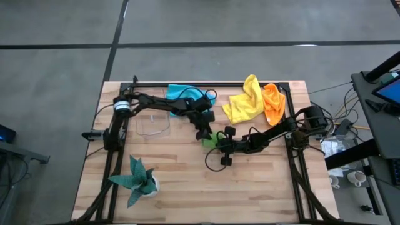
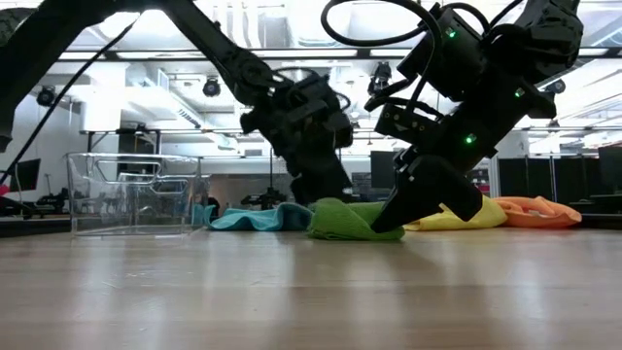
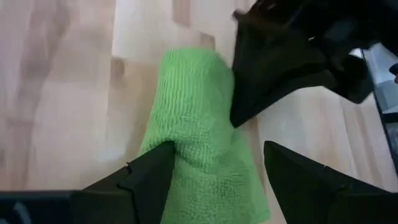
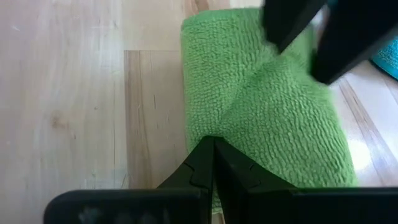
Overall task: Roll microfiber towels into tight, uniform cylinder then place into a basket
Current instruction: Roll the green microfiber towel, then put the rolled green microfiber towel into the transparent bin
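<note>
Lime green towel point(image 1: 214, 139) folded, mid-table, between both grippers. Left gripper point(image 3: 214, 174) just over its far end, fingers partly open, nothing gripped. Right gripper point(image 4: 213, 163) pinched closed, tip pressing towel's near edge. Blue towel point(image 1: 183, 94) far, behind left arm; yellow towel point(image 1: 245, 101) and orange towel point(image 1: 273, 103) far right. Clear basket point(image 1: 154, 124) left of centre.

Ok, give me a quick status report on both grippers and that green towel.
Left gripper open over green towel. Right gripper shut, tips on it. Towel on table, basket empty.
</note>
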You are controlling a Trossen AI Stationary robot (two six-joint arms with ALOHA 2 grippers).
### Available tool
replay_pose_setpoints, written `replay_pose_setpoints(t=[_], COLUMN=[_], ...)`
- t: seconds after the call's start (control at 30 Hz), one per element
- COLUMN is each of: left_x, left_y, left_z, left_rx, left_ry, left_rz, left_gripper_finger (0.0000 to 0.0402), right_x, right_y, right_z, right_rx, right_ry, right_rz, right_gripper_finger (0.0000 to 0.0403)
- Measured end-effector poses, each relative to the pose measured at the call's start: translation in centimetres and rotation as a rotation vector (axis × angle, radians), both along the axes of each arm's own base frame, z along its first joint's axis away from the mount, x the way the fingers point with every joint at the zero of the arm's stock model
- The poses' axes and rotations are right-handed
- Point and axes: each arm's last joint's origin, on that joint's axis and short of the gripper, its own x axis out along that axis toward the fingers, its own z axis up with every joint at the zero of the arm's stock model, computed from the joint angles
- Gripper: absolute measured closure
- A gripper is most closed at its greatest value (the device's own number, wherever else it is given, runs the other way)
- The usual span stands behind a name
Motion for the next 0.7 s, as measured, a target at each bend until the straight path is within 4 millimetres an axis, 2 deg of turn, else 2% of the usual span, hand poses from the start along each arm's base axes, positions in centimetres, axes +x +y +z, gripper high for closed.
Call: replay_pose_setpoints(t=[0.13,0.23,0.33,0.53,0.7], left_x=[-0.2,-0.3,-0.5,-0.5,-0.1], left_y=[0.4,0.5,0.4,0.3,0.3], left_z=[2.6,3.0,2.7,0.4,-0.6], left_rx=[0.124,0.146,0.144,0.124,0.134], left_ry=[-0.054,-0.046,-0.024,0.046,0.039], left_rz=[0.034,0.038,0.031,-0.015,-0.053], left_gripper_finger=[0.0166,0.0166,0.0166,0.0166,0.0166], right_x=[0.0,0.0,0.0,0.0,0.0], right_y=[0.0,0.0,0.0,0.0,0.0], right_z=[0.0,0.0,0.0,0.0,0.0], right_rx=[-0.001,-0.001,-0.001,0.001,0.003], right_ry=[0.001,0.001,0.000,-0.002,-0.005], right_rz=[0.001,0.002,0.002,0.000,-0.001], right_gripper_finger=[0.0394,0.0394,0.0394,0.0394,0.0394])
